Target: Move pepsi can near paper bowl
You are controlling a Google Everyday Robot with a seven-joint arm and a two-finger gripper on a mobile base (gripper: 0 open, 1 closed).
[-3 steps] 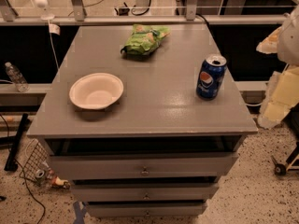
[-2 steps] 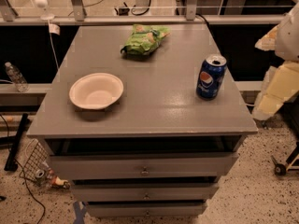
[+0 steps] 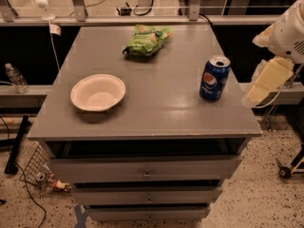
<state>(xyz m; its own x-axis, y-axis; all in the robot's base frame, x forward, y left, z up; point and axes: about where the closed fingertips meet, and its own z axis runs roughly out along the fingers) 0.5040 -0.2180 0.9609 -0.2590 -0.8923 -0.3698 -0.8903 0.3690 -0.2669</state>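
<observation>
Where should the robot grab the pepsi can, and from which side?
Probably grip the pepsi can around the middle of its round wall, coming from the right. It stands upright near that edge of the table, and the gripper hangs just off that edge, beside it.

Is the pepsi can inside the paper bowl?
No, the pepsi can stands apart from the paper bowl, with the end effector out beside the table.
</observation>
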